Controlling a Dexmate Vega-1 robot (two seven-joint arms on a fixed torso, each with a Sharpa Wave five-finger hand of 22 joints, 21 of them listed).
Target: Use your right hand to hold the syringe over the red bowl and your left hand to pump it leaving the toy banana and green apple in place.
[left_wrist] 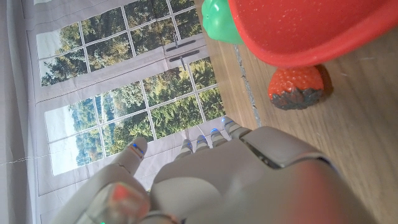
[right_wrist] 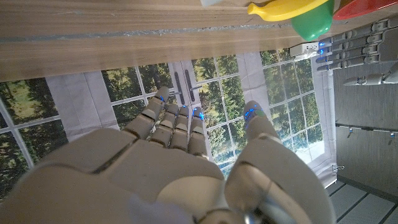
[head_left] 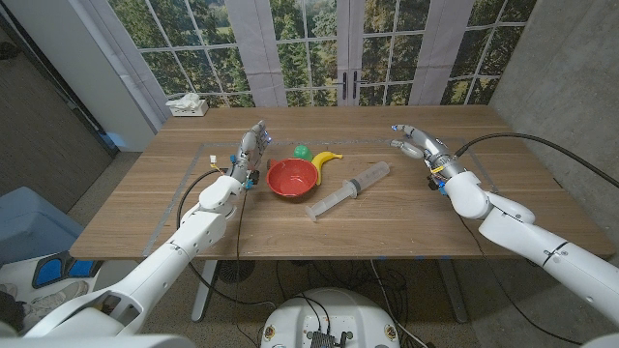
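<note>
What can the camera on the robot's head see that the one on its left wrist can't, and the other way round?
The head view alone takes in the syringe lying on the wooden table, the toy banana, the tissue box and the right hand, open. The left wrist view alone clearly shows the toy strawberry beside the bowl. Both show the red bowl, the green apple behind it, the open left hand, and the windows.

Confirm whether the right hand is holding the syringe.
No. The syringe lies on the table, apart from the right hand, which holds nothing.
</note>
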